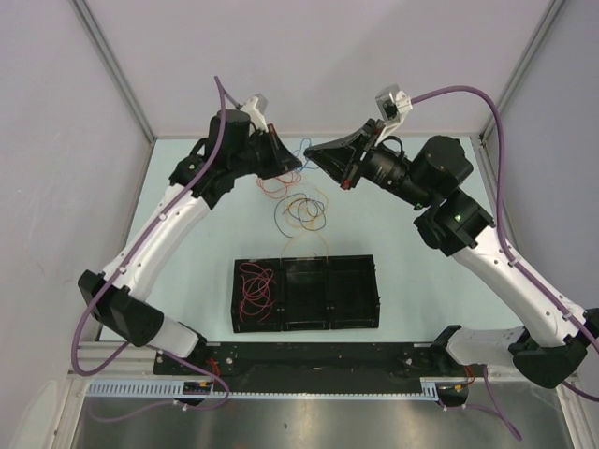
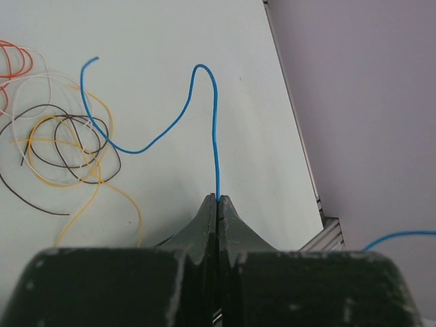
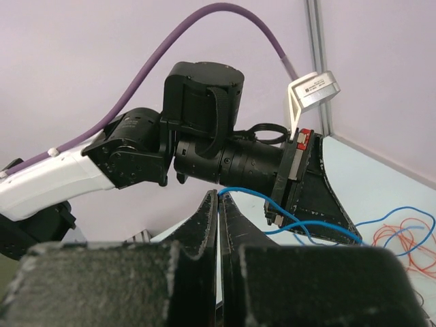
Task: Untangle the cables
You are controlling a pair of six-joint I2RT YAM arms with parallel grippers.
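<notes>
So, left gripper (image 2: 217, 199) and right gripper (image 3: 219, 195) both pinched on blue cable (image 2: 178, 117); yank too hard, strand slips or drags tangled pile (image 2: 68, 139).

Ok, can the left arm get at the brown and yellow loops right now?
Probably not yet: the left gripper is shut on the blue cable, shared with the right gripper. The brown and yellow loops lie uncovered on the table close by, so releasing should free it.

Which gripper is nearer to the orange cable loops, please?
Left. The left gripper sits right by the orange cable loops; the right gripper is farther off, to their right. Both pinch the blue cable.
</notes>
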